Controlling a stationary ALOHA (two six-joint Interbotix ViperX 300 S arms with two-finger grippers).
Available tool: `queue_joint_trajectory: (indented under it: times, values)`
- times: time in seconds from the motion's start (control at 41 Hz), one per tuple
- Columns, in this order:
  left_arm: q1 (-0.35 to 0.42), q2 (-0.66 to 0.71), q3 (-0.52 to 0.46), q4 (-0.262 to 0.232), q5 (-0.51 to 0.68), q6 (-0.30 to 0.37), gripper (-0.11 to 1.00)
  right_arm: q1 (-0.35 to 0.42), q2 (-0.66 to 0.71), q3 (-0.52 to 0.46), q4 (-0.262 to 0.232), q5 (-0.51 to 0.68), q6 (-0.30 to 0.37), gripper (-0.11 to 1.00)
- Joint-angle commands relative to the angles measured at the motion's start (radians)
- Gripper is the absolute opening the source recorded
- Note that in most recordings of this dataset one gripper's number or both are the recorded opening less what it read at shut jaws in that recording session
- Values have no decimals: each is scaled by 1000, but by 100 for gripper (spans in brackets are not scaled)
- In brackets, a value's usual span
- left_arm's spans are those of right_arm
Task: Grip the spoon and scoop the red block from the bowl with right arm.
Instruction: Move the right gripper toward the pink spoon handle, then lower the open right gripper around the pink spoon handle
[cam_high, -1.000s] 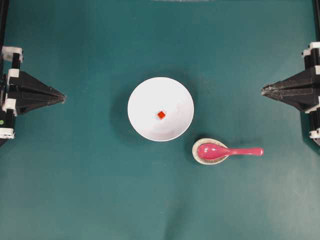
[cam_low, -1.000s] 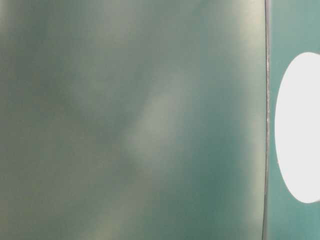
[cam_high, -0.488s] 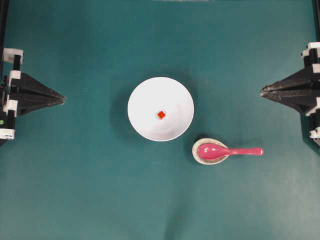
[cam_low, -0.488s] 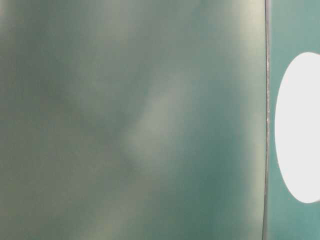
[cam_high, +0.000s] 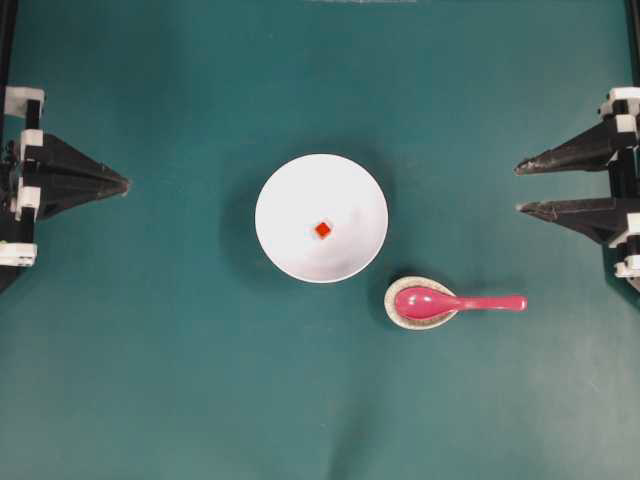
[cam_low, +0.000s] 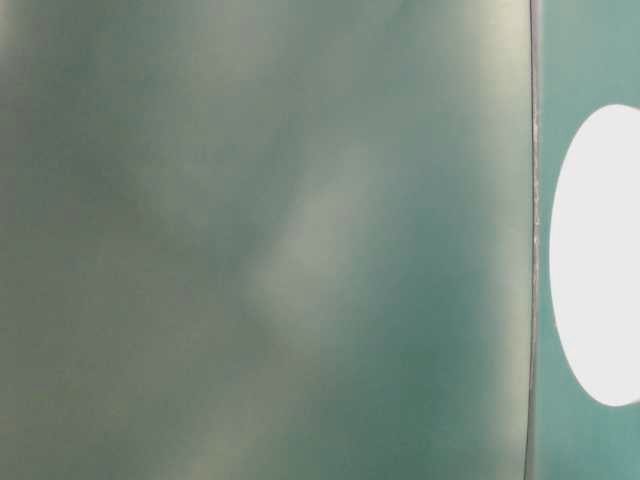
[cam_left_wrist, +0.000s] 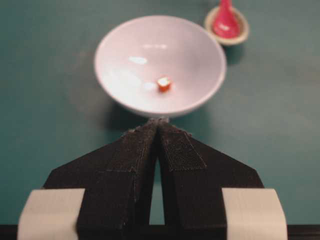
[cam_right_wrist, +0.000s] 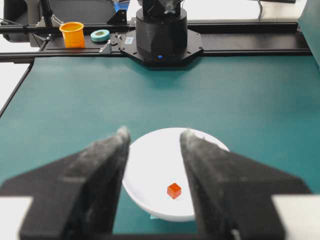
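Observation:
The white bowl (cam_high: 290, 200) sits mid-table with the tiny red block (cam_high: 322, 229) inside. The pink spoon (cam_high: 455, 302) lies to the bowl's lower right, its scoop on a speckled spoon rest (cam_high: 396, 315) and its handle pointing right. My right gripper (cam_high: 518, 187) is open and empty at the right edge, far from the spoon. My left gripper (cam_high: 125, 185) is shut and empty at the left edge. The left wrist view shows the shut gripper (cam_left_wrist: 158, 121), the bowl (cam_left_wrist: 125, 55), the block (cam_left_wrist: 163, 84) and the spoon (cam_left_wrist: 226, 22). The right wrist view shows the open gripper (cam_right_wrist: 154, 133), the bowl (cam_right_wrist: 150, 160) and the block (cam_right_wrist: 174, 190).
The table is covered in green cloth. In the right wrist view the other arm's base (cam_right_wrist: 161, 30), an orange cup (cam_right_wrist: 73, 34) and a tape roll (cam_right_wrist: 100, 35) stand beyond the far table edge. The table-level view is a green blur with a white oval (cam_low: 600, 255).
My right gripper has opened from shut. My left gripper has stayed shut and shifted only slightly. The bowl, block and spoon have not moved.

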Motion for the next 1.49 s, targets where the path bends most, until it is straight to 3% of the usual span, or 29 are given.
queue_joint_trajectory:
  times: [0.0, 0.342, 0.659, 0.903, 1.147, 1.464]
  values:
    - [21, 5, -31, 2, -2, -2, 0, 0, 11, -11, 3, -15, 2, 51]
    - [29, 12, -29, 2, 34, -2, 0, 72, 72, 106, 78, -186, 14, 51]
    - [29, 12, -29, 3, 43, 0, 0, 201, 278, 238, 221, -581, 14, 51]
    - [29, 14, -29, 3, 61, 0, 0, 325, 492, 270, 339, -782, 14, 52]
    - [29, 14, -29, 3, 63, 2, 0, 451, 675, 273, 468, -894, 14, 51]
    - [29, 14, -28, 3, 63, 2, 0, 551, 746, 273, 563, -908, 14, 51]
